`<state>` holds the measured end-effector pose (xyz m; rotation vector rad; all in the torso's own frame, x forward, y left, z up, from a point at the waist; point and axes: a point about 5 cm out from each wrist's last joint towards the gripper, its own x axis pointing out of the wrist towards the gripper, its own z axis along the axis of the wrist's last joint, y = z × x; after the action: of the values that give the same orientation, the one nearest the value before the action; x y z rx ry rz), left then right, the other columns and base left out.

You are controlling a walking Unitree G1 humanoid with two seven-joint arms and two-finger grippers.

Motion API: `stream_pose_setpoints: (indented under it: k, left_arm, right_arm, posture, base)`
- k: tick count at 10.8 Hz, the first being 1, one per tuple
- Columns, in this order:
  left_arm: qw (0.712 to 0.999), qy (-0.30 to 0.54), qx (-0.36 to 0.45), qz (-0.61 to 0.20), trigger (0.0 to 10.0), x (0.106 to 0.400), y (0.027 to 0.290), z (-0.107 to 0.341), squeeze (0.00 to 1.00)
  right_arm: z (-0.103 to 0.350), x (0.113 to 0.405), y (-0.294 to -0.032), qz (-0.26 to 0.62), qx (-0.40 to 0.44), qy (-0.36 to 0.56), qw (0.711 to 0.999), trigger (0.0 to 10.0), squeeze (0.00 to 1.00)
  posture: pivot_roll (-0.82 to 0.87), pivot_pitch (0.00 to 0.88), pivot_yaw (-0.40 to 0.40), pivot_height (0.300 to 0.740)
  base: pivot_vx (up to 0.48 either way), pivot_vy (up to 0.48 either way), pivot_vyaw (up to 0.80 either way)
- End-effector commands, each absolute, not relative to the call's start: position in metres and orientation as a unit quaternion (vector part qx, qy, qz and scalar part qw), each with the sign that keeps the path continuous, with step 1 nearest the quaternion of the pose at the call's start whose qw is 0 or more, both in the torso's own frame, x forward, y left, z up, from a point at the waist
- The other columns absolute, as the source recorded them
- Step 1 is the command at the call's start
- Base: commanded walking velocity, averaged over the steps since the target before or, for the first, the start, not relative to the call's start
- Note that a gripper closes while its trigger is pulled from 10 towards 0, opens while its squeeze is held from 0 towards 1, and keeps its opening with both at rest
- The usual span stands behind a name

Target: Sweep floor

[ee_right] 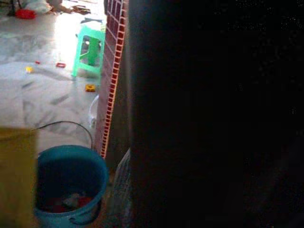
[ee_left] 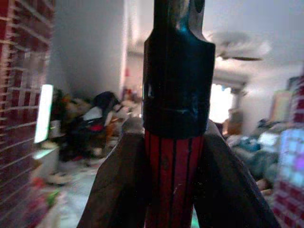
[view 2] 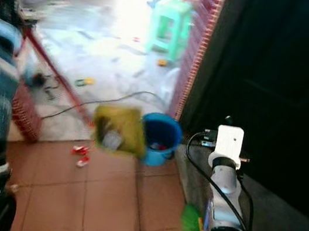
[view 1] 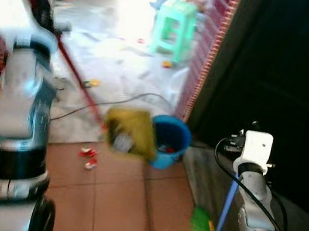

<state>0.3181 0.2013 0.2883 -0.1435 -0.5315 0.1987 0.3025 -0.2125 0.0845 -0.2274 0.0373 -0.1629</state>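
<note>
Left jaws clamped on red dustpan handle (ee_left: 173,180), yellow dustpan (view 1: 131,130), blue bucket (view 1: 171,139)

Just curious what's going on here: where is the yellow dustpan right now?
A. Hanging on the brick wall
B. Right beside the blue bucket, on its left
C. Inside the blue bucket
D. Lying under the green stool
B: the yellow dustpan sits at the end of its red handle, up against the left side of the blue bucket, far from the green stool.
</note>
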Motion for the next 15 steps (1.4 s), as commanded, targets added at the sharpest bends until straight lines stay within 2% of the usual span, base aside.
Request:
stream_pose_setpoints:
  k: [1, 15]
  left_arm:
    - [0.948, -0.295, -0.076, 0.096, 10.0, 0.316, 0.202, 0.302, 0.0]
    - [0.956, -0.274, -0.083, 0.071, 10.0, 0.325, 0.191, 0.289, 0.0]
  right_arm:
    - [0.085, 0.303, -0.214, -0.082, -0.123, 0.023, 0.989, 10.0, 0.0]
    - [0.086, 0.302, -0.211, -0.071, -0.116, 0.022, 0.99, 10.0, 0.0]
  posture:
    - [-0.09, 0.0, 0.007, 0.74]
    - [-0.09, 0.0, 0.016, 0.74]
  base:
    - [0.244, 0.0, 0.0]
    - [0.357, 0.0, -0.04]
